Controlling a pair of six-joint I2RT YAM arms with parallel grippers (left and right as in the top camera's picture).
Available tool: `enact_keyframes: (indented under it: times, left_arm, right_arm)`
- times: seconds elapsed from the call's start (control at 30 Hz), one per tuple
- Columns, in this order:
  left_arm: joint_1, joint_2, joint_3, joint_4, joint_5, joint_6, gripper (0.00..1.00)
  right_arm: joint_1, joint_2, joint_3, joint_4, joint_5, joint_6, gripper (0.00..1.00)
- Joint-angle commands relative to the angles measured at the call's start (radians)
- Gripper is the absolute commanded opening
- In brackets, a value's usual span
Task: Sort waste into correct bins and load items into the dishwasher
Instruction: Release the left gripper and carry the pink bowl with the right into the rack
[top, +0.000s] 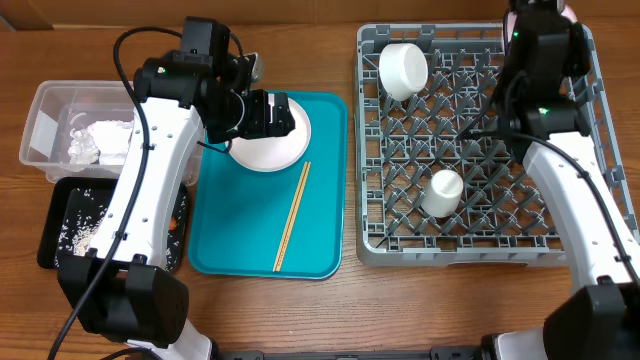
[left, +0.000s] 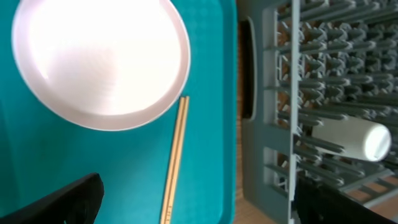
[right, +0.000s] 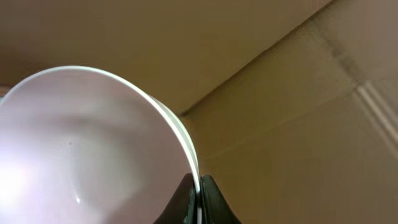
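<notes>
**Dish rack** (top: 575, 250), grey, at right: holds a white cup (top: 403, 70) on its side near the far left corner and a small cup (top: 441, 192) near the front.

**Teal tray** (top: 215, 250), centre: carries a round plate (top: 285, 150) and chopsticks (top: 292, 216) lying just beside the plate.

**Black tray** (top: 50, 250), front left: scattered rice grains (top: 80, 235).

**Clear tub** (top: 35, 120), behind the black tray: a crumpled napkin (top: 100, 140).

**Left gripper** (top: 270, 115): hovers above the plate, fingers apart.

**Right gripper** (right: 199, 196): at the rack's far right corner, clamped on the rim of a pink bowl (right: 81, 143).
</notes>
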Motion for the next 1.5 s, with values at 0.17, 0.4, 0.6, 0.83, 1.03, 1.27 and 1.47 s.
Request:
enact_keyframes:
  times: [0.17,0.4,0.6,0.83,1.03,1.27,1.47]
  left_arm:
    - [-0.003,-0.022,0.023,-0.003,-0.059,0.012,1.00]
    - [-0.003,-0.022,0.023,-0.003,-0.059,0.012,1.00]
    - [-0.003,-0.022,0.023,-0.003,-0.059,0.012,1.00]
    - [-0.003,-0.022,0.023,-0.003,-0.059,0.012,1.00]
    - [-0.003,-0.022,0.023,-0.003,-0.059,0.012,1.00]
    - [-0.003,-0.022,0.023,-0.003,-0.059,0.012,1.00]
    - [-0.003,-0.022,0.023,-0.003,-0.059,0.012,1.00]
  right_arm:
    - [0.005,0.205,0.003,0.117,0.116,-0.493,0.04]
    - [0.060,0.309,0.003,0.198,0.138,-0.553,0.04]
    - [0.115,0.340,0.003,0.196,0.138,-0.551,0.04]
    - [0.158,0.357,0.003,0.154,0.138,-0.524,0.04]
    - [0.198,0.360,0.003,0.108,0.138,-0.494,0.04]
    - [0.260,0.360,0.003,0.101,0.177,-0.475,0.17]
    - [0.291,0.360,0.003,0.097,0.285,-0.367,0.65]
